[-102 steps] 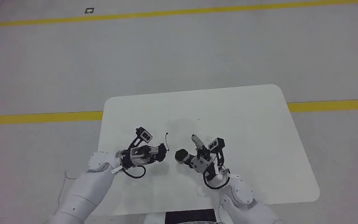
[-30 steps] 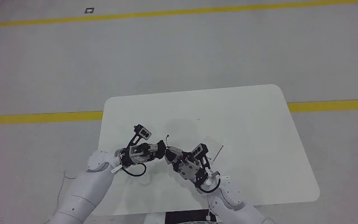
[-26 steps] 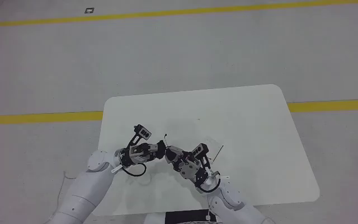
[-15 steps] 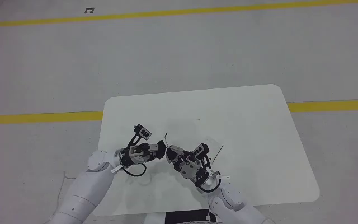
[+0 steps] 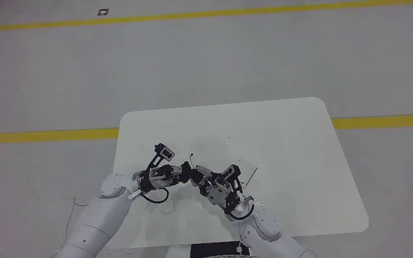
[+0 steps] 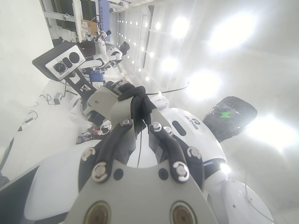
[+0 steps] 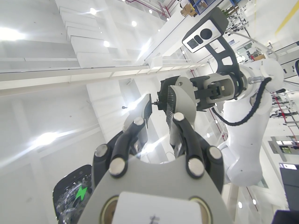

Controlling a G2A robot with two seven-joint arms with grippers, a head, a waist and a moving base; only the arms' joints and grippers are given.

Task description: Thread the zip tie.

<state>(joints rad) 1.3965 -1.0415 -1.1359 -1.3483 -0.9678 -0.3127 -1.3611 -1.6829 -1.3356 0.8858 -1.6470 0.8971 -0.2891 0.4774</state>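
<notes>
between the left jaws, pinched tight: the zip tie, a thin black strand. one length trailing back from the closed tips toward the wrist, the other end poking out past them. black wrapped fingertips pressed together on it, no gap to see.

just ahead of the left jaws, tip to tip with them: the right jaws, parted to a narrow gap, gripping nothing. inside that gap, a short black stub of the zip tie, sticking out from the tips of the left jaws. close beside one dark pad, apart from the ribbed pad opposite; touching the dark pad or not, cannot tell.

up from the spot where the two pairs of jaws meet: the free tail of the zip tie, thin and slightly curved, leading away from both.

under both pairs of jaws: the white worktop, well in from its close edge. out past the wrist side of the right jaws, a thin dark line on the worktop, too small to tell what.

beyond the far edge of the worktop: grey floor, a yellow stripe running out from behind the worktop, a second yellow stripe farther off, and beside that one a small dark tile.
</notes>
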